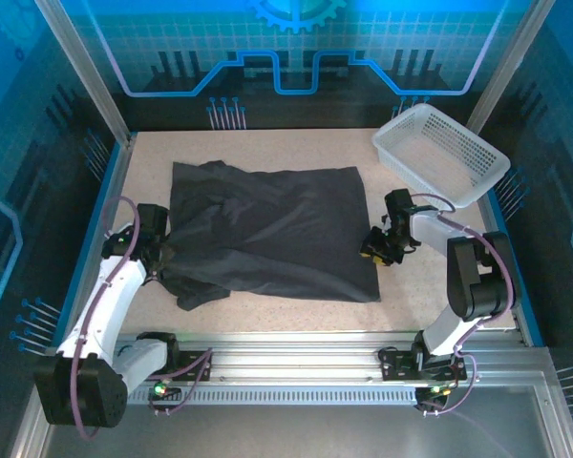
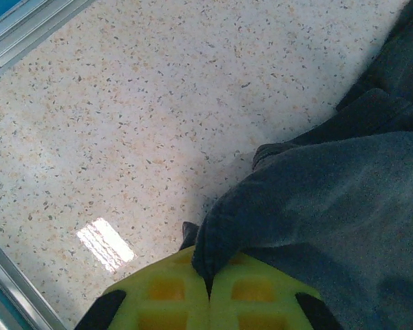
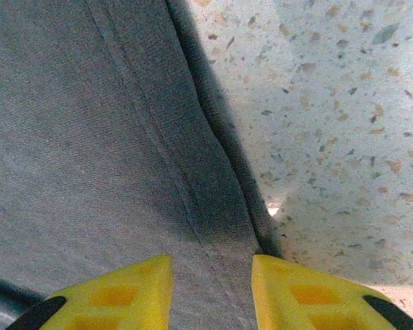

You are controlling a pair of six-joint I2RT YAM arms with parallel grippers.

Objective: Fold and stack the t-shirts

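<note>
T-shirt (image 1: 272,234) lies mid table (image 1: 267,143), L edge bunched.
Your left gripper (image 2: 208,295) pinches cloth; right gripper (image 3: 212,268) is spread over the hem, gripping nothing. Pull L alone & the shirt skews.

Robot lab cell: aluminium frame (image 1: 81,67), blue panel walls (image 1: 296,38).

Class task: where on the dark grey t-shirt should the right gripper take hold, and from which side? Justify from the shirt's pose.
Probably the hemmed right edge of the t-shirt, approached from the right over the bare table. That edge lies flat and straight, and the right gripper has its jaws open just over it; the bunched left side is pinched by the left gripper.
</note>
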